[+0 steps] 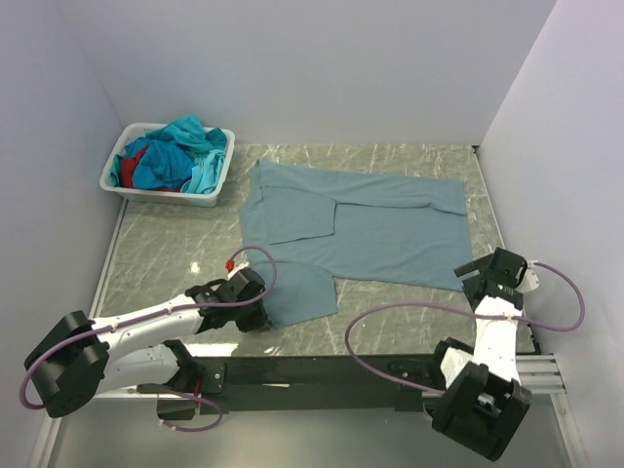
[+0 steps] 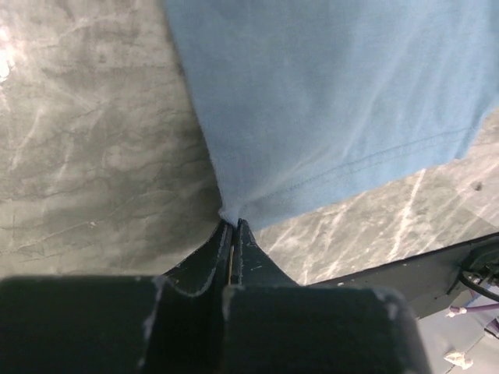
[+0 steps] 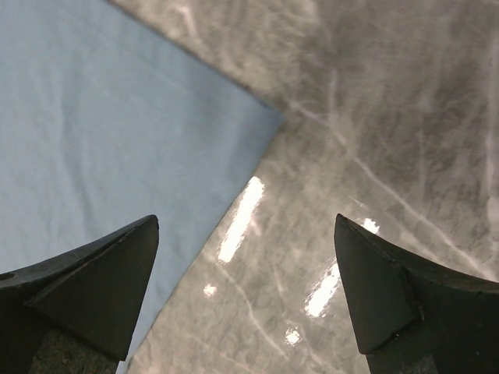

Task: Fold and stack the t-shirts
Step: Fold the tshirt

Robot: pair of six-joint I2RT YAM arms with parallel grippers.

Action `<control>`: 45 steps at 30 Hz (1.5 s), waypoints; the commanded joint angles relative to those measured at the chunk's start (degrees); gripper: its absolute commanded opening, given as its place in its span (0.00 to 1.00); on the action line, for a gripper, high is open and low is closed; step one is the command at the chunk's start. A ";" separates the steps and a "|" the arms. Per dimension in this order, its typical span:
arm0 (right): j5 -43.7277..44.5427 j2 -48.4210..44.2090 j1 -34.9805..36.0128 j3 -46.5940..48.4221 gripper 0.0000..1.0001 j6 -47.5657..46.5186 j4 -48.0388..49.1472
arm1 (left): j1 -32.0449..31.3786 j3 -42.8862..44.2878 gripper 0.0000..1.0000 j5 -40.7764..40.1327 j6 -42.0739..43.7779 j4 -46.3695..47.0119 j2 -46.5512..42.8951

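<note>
Fingers of the left gripper (image 2: 231, 224) are pressed flat against each other, and they pinch a stitched corner of the grey-blue t-shirt (image 2: 327, 101). From that pinch, in the left wrist view, the cloth fans out toward 12 and 2 o'clock, with a seam line running just inside its lower edge. Bare marble-patterned table (image 1: 166, 253) lies at 9 o'clock of the pinch. Seen from above, this gripper sits at about 7 o'clock on the table, at the near-left flap of the shirt. The right gripper (image 3: 245, 222) has its jaws spread wide with nothing between them. One finger is over the edge of the shirt and the other is over bare table (whether the tips touch the surface cannot be told). A pointed corner of the cloth lies at 12 o'clock between the jaws in the right wrist view, and the rest of the fabric fills the 10 o'clock side. From above, this gripper is at roughly 4 o'clock on the table, just beside the shirt's near-right corner. The shirt lies spread across the middle of the table, reaching toward 3 o'clock, with some layers overlapping at its left half. Well apart, at 10 o'clock, a white basket (image 1: 166, 198) holds a heap of teal (image 1: 200, 136), blue (image 1: 161, 166) and red (image 1: 132, 168) shirts.
</note>
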 commanded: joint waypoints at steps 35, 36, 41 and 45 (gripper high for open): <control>-6.69 14.58 -3.99 0.57 0.00 -1.36 15.08 | 7.66 19.32 0.01 0.53 9.46 6.14 2.30; -6.26 14.22 -3.98 1.27 0.00 -1.62 14.55 | 8.27 20.37 0.01 0.71 9.73 6.40 2.47; -5.72 13.08 -3.63 3.82 0.00 -3.55 11.56 | 10.38 23.19 0.01 2.98 11.48 6.75 4.32; -5.46 14.04 -2.93 5.40 0.00 -3.65 10.77 | 12.67 26.52 0.01 4.66 12.36 6.23 6.43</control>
